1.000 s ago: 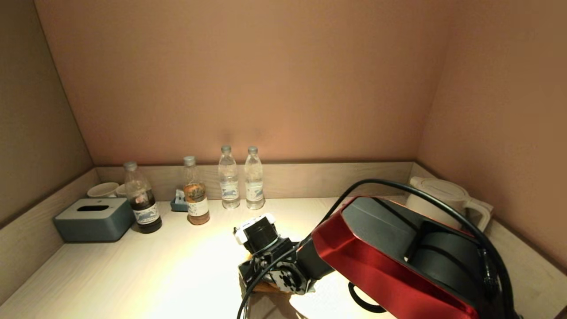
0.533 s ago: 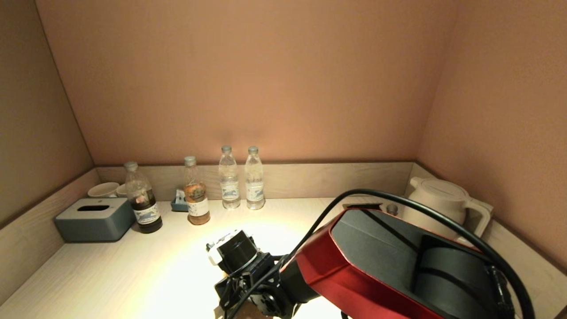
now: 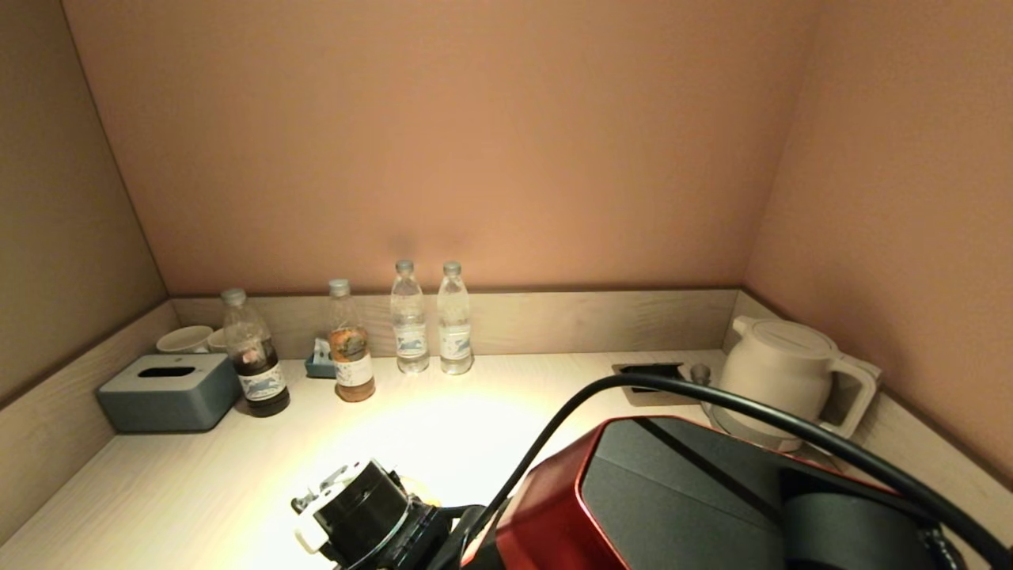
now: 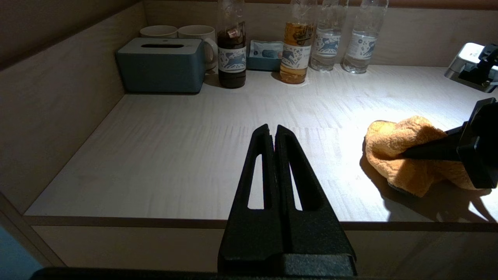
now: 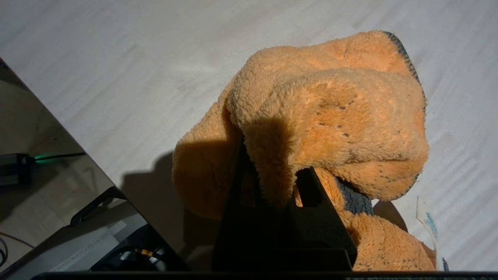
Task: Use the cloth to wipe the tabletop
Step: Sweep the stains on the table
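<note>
The head camera looks forward and down over the tabletop (image 3: 198, 491) toward the bottles (image 3: 431, 321) along the back wall. The left wrist camera sits low off the front edge, facing those bottles (image 4: 334, 37) — both views share them. The right wrist camera peers steeply down, very close on the cloth (image 5: 327, 116).

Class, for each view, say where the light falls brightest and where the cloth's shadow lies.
Head view: bright pool mid tabletop. Left wrist view: glare around the cloth, its shadow on the side nearer the table's front edge. Right wrist view: shadow lies beside the cloth toward the table's edge.
</note>
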Motion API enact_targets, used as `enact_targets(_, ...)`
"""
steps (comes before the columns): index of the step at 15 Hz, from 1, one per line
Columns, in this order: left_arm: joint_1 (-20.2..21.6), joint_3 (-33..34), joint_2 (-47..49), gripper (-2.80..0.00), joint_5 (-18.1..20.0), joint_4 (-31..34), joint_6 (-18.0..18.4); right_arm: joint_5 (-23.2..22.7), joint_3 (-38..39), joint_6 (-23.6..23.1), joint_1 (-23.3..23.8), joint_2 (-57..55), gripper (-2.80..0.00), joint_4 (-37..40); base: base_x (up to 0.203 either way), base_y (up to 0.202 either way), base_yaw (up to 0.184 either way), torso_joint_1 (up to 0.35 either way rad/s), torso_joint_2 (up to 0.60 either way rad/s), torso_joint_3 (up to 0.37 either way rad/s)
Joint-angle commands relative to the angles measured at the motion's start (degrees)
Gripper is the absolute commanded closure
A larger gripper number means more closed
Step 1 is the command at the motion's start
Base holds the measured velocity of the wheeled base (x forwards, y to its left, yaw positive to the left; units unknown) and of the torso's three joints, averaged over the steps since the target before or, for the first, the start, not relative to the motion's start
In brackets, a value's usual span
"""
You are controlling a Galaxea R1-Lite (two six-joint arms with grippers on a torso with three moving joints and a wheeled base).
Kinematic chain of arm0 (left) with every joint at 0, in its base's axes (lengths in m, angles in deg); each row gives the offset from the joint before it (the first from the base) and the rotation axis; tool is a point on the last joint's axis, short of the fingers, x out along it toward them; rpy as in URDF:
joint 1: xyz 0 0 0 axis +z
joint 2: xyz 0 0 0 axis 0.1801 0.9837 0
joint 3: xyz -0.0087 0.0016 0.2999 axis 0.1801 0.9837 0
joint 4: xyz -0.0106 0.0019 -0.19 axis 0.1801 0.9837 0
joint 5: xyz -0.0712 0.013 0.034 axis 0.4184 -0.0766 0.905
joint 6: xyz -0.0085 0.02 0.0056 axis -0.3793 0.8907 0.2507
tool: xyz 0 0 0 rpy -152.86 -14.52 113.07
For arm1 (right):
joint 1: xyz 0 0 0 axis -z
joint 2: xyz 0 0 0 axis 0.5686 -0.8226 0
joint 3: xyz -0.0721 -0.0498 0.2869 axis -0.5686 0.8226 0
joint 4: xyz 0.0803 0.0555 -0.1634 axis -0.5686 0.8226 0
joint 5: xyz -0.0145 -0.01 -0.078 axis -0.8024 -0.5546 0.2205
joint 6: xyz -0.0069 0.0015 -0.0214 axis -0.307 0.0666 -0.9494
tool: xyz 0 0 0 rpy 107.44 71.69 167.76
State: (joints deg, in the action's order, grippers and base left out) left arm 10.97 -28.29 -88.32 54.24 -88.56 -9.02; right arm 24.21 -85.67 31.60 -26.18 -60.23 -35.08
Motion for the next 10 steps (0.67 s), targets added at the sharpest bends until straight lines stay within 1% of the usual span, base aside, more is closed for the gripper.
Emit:
enact_targets(1,0.0,0.0,0.1,0.0,0.0,0.0,-0.1,0.2,0.5,-0.1,-1.3,1.9,0.0,-0.1,0.0,0.0,0.0,0.0,0.0,0.0)
enact_targets(3,0.0,0.0,0.1,0.0,0.0,0.0,-0.1,0.5,1.7,-0.3,-1.5,2.0,0.0,-0.1,0.0,0.0,0.0,0.0,0.0,0.0)
enact_targets(6,0.1,0.0,0.1,0.0,0.0,0.0,-0.1,3.9,5.8,0.1,-1.0,3.2,0.0,-0.5,0.0,0.0,0.0,0.0,0.0,0.0)
enact_targets(8,0.0,0.0,0.1,0.0,0.0,0.0,-0.1,4.6,8.9,0.2,0.4,4.7,0.0,-0.6,0.0,0.0,0.0,0.0,0.0,0.0)
enact_targets(10,0.1,0.0,0.1,0.0,0.0,0.0,-0.1,5.3,11.2,0.3,3.3,5.8,0.0,-0.7,0.0,0.0,0.0,0.0,0.0,0.0)
